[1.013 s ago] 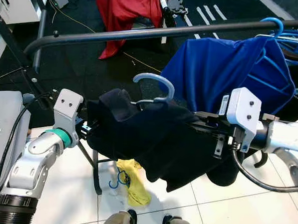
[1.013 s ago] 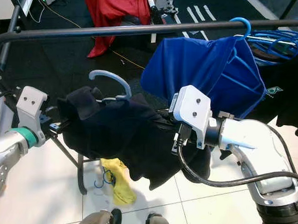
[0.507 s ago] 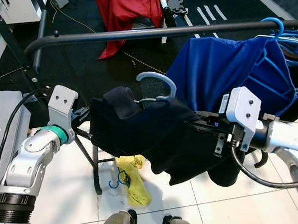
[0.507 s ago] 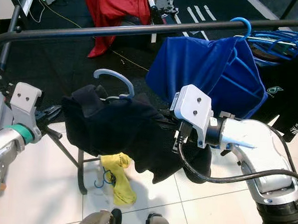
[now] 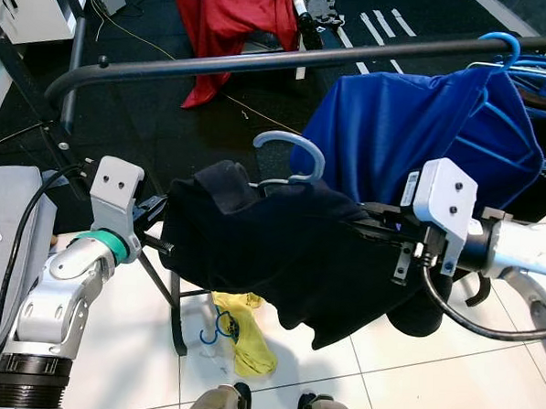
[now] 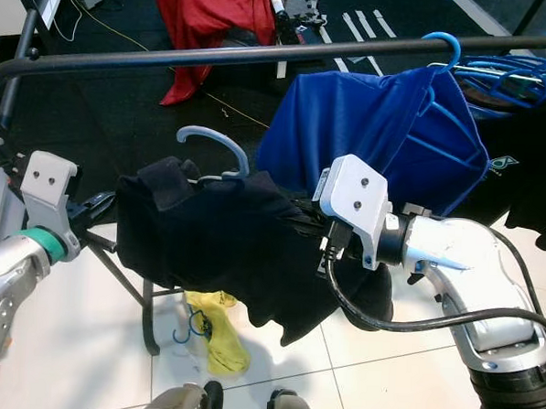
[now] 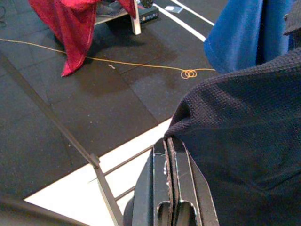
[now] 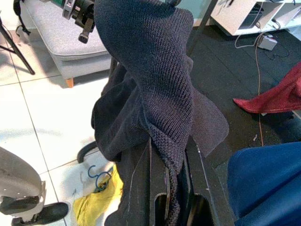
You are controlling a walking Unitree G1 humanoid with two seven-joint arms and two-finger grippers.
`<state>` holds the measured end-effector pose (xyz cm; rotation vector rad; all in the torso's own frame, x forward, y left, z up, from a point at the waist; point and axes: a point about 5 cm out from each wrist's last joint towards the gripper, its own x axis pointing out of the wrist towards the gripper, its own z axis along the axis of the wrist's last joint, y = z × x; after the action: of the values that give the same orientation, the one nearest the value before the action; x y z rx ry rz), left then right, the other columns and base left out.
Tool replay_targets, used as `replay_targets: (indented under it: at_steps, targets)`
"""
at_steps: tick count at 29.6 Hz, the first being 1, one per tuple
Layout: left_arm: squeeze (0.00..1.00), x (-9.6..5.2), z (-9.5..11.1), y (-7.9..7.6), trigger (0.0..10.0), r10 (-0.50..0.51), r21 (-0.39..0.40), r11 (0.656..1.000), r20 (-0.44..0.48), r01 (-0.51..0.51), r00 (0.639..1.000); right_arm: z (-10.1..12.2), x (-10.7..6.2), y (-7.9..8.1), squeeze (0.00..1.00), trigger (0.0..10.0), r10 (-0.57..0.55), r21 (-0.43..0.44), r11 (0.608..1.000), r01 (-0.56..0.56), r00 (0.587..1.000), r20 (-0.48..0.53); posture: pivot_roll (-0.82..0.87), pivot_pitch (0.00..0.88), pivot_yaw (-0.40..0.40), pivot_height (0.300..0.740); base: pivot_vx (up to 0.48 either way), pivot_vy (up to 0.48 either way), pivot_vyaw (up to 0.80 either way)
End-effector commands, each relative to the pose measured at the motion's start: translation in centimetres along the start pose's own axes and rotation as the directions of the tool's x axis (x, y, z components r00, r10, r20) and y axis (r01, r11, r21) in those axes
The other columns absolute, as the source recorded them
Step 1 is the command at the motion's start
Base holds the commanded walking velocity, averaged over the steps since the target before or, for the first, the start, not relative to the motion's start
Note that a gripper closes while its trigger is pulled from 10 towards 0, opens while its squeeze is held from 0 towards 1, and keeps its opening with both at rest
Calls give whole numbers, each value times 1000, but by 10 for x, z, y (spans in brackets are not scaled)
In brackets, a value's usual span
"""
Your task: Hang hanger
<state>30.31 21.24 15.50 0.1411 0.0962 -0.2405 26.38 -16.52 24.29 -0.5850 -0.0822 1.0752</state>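
While the right gripper stays out of it as a lone carrier, its fingers are pinched together on the black knit garment, and the left gripper has its fingers pressed together beside that cloth; whether it grips any, I cannot tell. The garment's hanger has its pale blue hook upright, below and nearer than the rail. Judging by this, the carry-up step is in hand; next the hook must rise over the rail. Bare rail lies left of the blue shirt, well clear of the rail's bent end.
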Motion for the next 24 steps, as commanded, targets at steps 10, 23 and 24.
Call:
replay_targets:
  at_steps: [10,23,24]
  targets:
    - [286,-3,7,7,10000,34,11,999,41,-35,999,6,0,-3,0,10000,0,-21,1000,1,999,38,-56,72,90,740,0,0,0]
    - [1000,-13,13,-7,10000,-148,-16,989,70,150,987,6,0,-4,0,10000,2,-24,1000,-1,999,39,-54,73,88,740,0,0,0]
    - [1000,-13,13,-7,10000,-148,-16,989,70,150,987,6,0,-4,0,10000,2,-24,1000,-1,999,39,-54,73,88,740,0,0,0]
